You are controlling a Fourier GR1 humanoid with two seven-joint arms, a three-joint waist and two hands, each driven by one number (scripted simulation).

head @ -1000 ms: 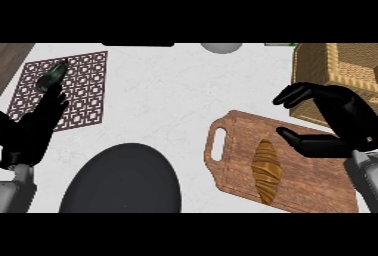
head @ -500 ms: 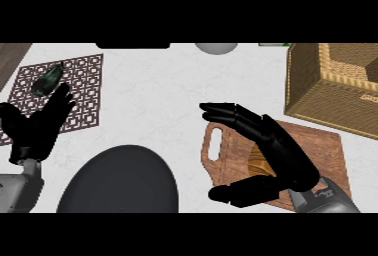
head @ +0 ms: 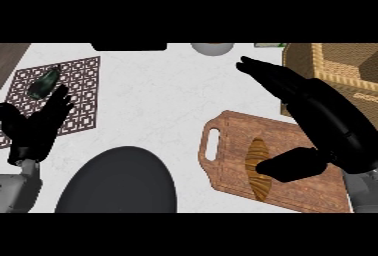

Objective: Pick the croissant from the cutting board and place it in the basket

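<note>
The croissant (head: 257, 167) lies crosswise on the wooden cutting board (head: 236, 136) at the lower right of the head view. My right hand (head: 325, 120) hovers over the board's right half, open, its fingers stretched toward the upper left and its thumb (head: 295, 165) beside the croissant, covering part of it. The woven basket (head: 336, 62) stands at the upper right, just beyond the hand. At the left edge rests my left hand (head: 37, 130), open with fingers up.
A dark round plate (head: 118, 182) lies at the bottom centre. A patterned brown mat (head: 70, 95) at the upper left carries a dark green object (head: 44, 82). A grey round object (head: 212, 48) sits at the back edge.
My right hand has risen and swung toward the right, its fingers now pointing up-left, uncovering most of the croissant. The view has shifted slightly. The left hand barely moved.
</note>
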